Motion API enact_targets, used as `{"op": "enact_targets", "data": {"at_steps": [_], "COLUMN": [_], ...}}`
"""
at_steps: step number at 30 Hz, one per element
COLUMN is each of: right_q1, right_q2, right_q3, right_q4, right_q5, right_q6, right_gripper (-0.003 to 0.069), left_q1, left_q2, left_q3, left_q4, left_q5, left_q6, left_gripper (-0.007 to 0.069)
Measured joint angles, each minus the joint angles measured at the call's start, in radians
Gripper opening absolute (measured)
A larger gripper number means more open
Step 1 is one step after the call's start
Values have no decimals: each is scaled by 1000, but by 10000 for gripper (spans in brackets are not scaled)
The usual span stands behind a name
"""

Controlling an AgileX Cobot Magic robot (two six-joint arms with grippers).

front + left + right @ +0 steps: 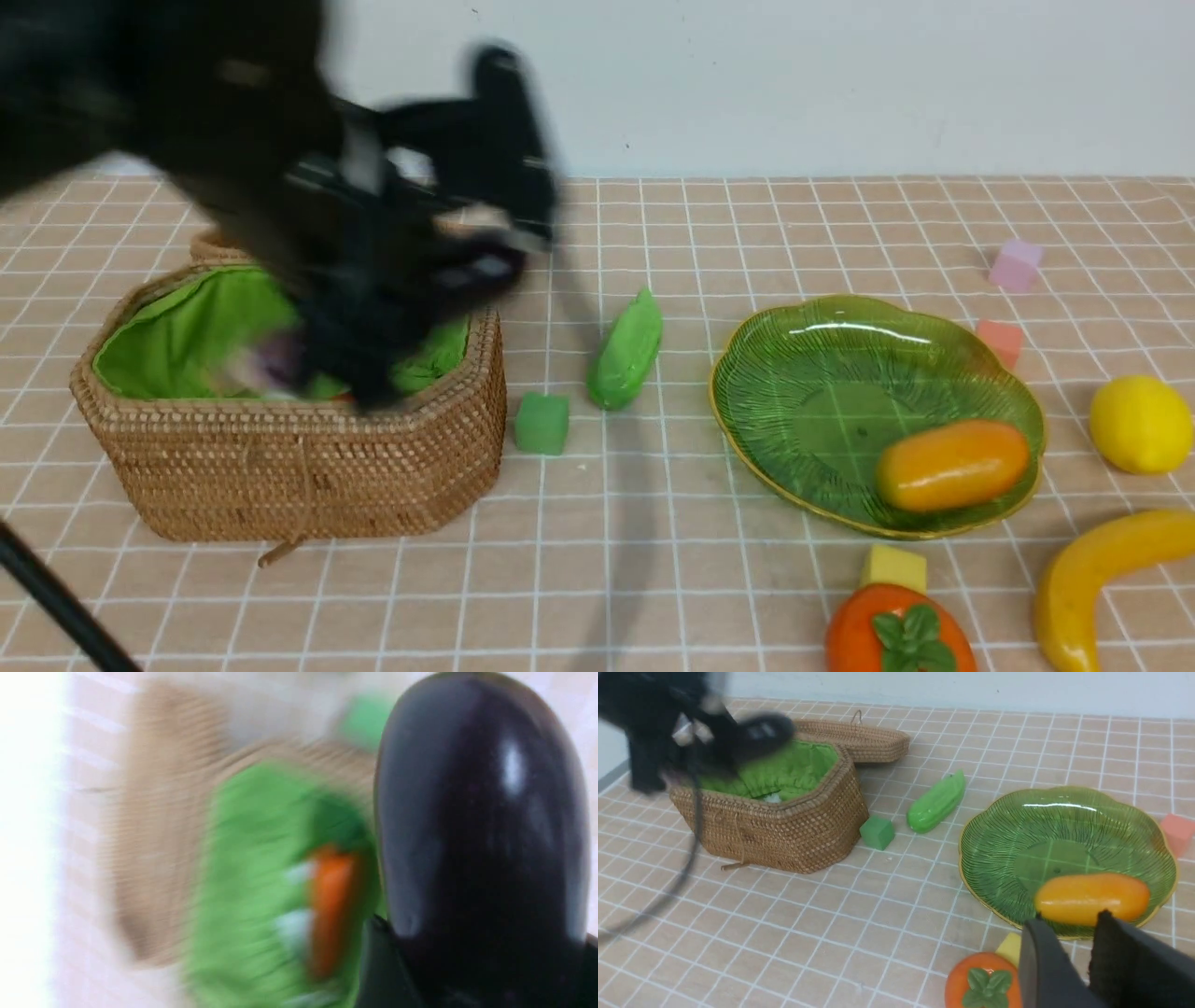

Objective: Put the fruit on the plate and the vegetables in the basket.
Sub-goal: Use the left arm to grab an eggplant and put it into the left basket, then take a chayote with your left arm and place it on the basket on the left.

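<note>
My left gripper, blurred by motion, hangs over the open wicker basket, shut on the dark purple eggplant. A carrot lies on the basket's green lining. The pea pod rests on the cloth between the basket and the green plate. On that plate lies the mango. The lemon, banana and persimmon sit on the cloth around it. My right gripper hovers high up, open and empty.
A green cube sits beside the basket. A yellow cube touches the persimmon, and pink and coral cubes lie behind the plate. The basket's lid lies folded back behind it. A black cable crosses the near left corner.
</note>
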Motion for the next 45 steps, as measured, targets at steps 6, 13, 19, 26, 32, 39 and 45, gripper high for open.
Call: {"op": "enact_targets", "data": {"at_steps": [6, 13, 19, 26, 32, 39, 45], "right_q1": [0, 0, 0, 0, 0, 0, 0], "right_q2": [0, 1, 1, 56, 102, 98, 98], "right_q3": [0, 0, 0, 0, 0, 0, 0], "right_q4": [2, 10, 13, 37, 85, 92, 99], "right_q5": [0, 1, 1, 0, 16, 79, 114], "right_q6": [-2, -3, -5, -5, -5, -21, -24], "right_gripper": [183, 184, 188, 191, 193, 193, 193], "left_q1": [219, 280, 246, 35, -61, -53, -37], "left_q2": [99, 187, 156, 169, 422, 694, 870], "left_q3": [18, 21, 21, -124, -422, -620, -664], "left_q4": [-60, -58, -150, -299, -311, -238, -90], "left_q5": [-140, -231, -199, -165, -76, -96, -235], "left_q6": [236, 170, -182, -610, -663, -681, -773], "left_gripper": [410, 659, 580, 113, 174, 472, 531]}}
